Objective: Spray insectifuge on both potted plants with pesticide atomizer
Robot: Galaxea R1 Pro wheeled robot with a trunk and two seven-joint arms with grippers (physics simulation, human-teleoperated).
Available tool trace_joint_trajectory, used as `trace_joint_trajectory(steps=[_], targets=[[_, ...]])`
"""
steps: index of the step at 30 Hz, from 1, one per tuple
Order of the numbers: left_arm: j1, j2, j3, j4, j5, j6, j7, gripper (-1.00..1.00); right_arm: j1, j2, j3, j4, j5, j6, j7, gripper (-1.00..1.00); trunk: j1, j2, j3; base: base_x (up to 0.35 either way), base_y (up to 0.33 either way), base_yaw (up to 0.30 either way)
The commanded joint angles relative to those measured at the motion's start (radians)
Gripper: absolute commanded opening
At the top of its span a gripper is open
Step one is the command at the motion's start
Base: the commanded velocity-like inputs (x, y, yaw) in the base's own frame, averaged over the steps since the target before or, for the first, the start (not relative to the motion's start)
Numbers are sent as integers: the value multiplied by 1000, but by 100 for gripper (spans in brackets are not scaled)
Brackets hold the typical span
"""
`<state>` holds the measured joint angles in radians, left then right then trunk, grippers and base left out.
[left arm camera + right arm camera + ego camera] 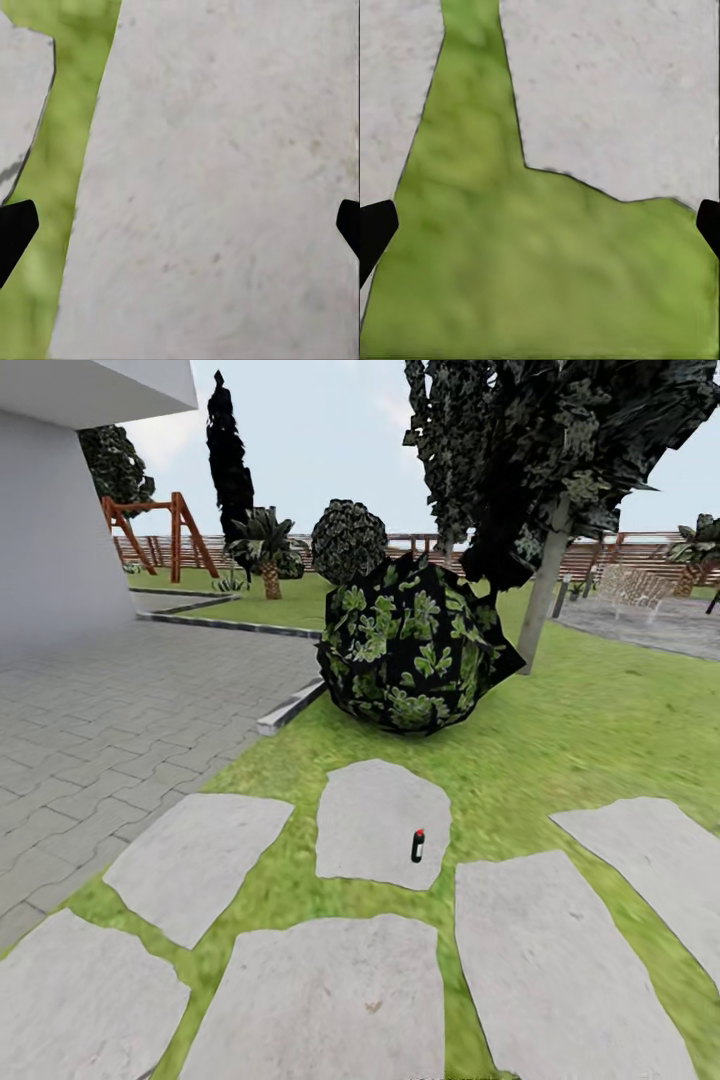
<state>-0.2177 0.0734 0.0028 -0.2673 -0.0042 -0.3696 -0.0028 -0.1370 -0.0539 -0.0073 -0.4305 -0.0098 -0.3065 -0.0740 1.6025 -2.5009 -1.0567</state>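
The pesticide atomizer (417,846) is a small dark bottle with a pale patch, standing upright near the right edge of a grey stepping slab (375,820) in the garden lawn (590,730). In the left wrist view my left gripper (180,229) is open, its dark fingertips (13,229) wide apart over bare grey slab. My right gripper (540,229) is open too, above grass where two slabs meet. Nothing lies between either pair of fingers. The potted plants are out of view.
A big dark leafy bush (410,645) stands just beyond the atomizer's slab, with a tree trunk (545,595) to its right. Grey paving (110,710) and a white wall (55,510) lie left. A brown slat fence (600,550), a swing frame (150,525) and a pale bench (635,588) stand far back.
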Motion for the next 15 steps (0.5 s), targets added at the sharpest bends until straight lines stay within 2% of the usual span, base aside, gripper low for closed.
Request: trace_joint_trajectory(steps=[1, 9, 15], targets=[[0, 0, 0, 0, 0, -3, 0, 100, -1, 0, 0, 1, -1, -3, -1, 100, 0, 0, -1, 0, 0, -280], [0, 0, 0, 0, 0, -3, 0, 100, -1, 0, 1, 1, -1, -3, -1, 100, 0, 0, -1, 8, 0, -280], [0, 0, 0, 0, 0, -3, 0, 100, -1, 0, 2, 1, -1, -3, -1, 100, 0, 0, -1, 159, 0, -280]])
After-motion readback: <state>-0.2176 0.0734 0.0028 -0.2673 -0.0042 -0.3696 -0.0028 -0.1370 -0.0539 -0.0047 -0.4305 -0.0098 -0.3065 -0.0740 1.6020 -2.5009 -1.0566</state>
